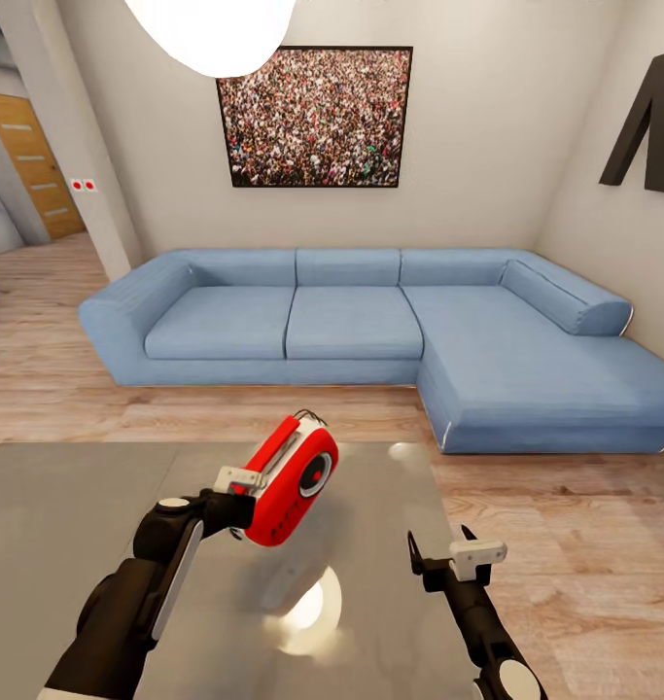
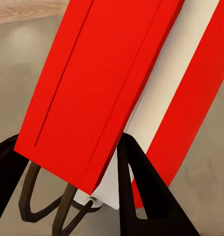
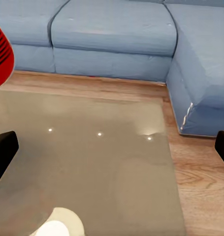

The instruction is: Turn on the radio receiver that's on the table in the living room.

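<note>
The living room has beige walls, a pale plank floor and a blue L-shaped sofa of soft matte cushions under a framed crowd picture. In front of the sofa stands the table, a broad low slab whose glossy grey top mirrors the ceiling lamp. Above the table's middle, lifted clear of it and tilted, is the radio receiver, a small rounded red shell with white sides, a red handle and a round dial on the face turned toward the table's robot-side right corner. The left gripper is clenched on the radio's side away from the sofa; its wrist view shows dark fingers flanking the red and white casing. The right gripper hovers over the table's right part with its fingers spread, holding nothing. The radio looks like light, rigid, smooth plastic (likely slippery under a narrow pinch), so the flat sides or the handle seem the safest holds, leaving the face free for the other gripper to press.
</note>
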### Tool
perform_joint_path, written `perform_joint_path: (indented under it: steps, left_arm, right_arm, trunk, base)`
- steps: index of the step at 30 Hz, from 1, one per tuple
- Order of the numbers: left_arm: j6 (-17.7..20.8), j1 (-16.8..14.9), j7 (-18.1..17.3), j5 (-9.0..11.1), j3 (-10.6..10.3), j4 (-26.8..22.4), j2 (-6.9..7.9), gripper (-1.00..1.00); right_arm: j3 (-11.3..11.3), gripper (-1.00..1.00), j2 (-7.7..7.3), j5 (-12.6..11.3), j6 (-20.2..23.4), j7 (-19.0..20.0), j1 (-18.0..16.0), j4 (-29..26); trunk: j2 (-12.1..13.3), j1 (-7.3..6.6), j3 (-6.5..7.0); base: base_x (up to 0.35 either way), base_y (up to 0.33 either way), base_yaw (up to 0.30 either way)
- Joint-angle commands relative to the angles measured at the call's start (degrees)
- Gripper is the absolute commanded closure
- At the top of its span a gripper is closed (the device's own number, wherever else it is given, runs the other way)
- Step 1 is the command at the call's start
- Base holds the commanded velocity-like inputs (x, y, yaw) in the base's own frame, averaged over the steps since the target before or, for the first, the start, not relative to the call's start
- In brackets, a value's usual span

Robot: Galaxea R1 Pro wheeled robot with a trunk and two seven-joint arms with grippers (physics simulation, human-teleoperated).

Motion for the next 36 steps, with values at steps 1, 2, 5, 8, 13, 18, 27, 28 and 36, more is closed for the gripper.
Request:
perform_joint_path:
  steps: [1, 2, 5, 8, 13, 18, 27, 28, 36]
  left_arm:
    - [-0.04, 0.00, -0.59, -0.05, 0.12, -0.01, 0.06, 1.00]
    - [-0.05, -0.01, -0.95, -0.05, 0.21, -0.01, 0.11, 1.00]
    - [-0.10, 0.00, -1.46, -0.04, 0.40, 0.00, 0.15, 1.00]
    - [-0.16, 0.01, -1.66, 0.01, 0.46, 0.00, 0.22, 1.00]
    - [-0.38, 0.01, -1.96, 0.02, 0.60, 0.05, 0.38, 1.00]
    - [-0.55, 0.01, -2.02, 0.03, 2.68, 0.82, 0.75, 1.00]
    - [-5.72, 0.01, -2.03, 0.03, 3.62, 4.51, 0.79, 1.00]
    - [-6.26, 0.01, -2.03, 0.03, 3.70, 4.80, 0.83, 1.00]
    - [-10.81, 0.01, -2.03, 0.03, 3.75, 7.88, 0.72, 1.00]
  right_arm:
    - [0.00, -1.00, 0.00, 0.00, 0.00, 0.01, 0.01, 0.00]
    - [0.00, -1.00, -0.03, 0.00, 0.00, 0.02, 0.03, 0.00]
    - [0.00, -1.00, -0.07, -0.02, 0.04, 0.05, 0.03, 0.00]
    - [0.00, -1.00, -0.08, -0.06, 0.16, 0.13, 0.00, -0.06]
    - [0.08, -1.00, -0.09, -0.14, 0.82, 0.26, 0.02, -0.09]
    - [0.39, -1.00, -0.04, -0.17, 5.51, 0.35, 0.06, -0.32]
    - [0.93, -1.00, -0.08, -0.25, 8.70, 2.76, 0.02, -2.29]
    - [0.91, -1.00, -0.09, -0.24, 11.82, 5.01, 0.02, -3.74]
    - [0.71, -1.00, -0.22, -0.18, 16.52, 11.60, 0.03, -6.22]
  trunk:
    - [0.00, 0.00, 0.00]
    - [0.00, 0.00, 0.00]
    - [0.00, 0.00, 0.00]
    - [0.00, 0.00, 0.00]
    - [0.00, 0.00, 0.00]
    - [0.00, 0.00, 0.00]
    - [0.00, 0.00, 0.00]
    - [0.00, 0.00, 0.00]
    - [0.00, 0.00, 0.00]
  base:
    - [0.000, 0.000, 0.000]
    - [0.000, 0.000, 0.000]
    - [0.000, 0.000, 0.000]
    - [0.000, 0.000, 0.000]
    - [0.000, 0.000, 0.000]
    - [0.000, 0.000, 0.000]
    - [0.000, 0.000, 0.000]
    - [0.000, 0.000, 0.000]
    - [0.000, 0.000, 0.000]
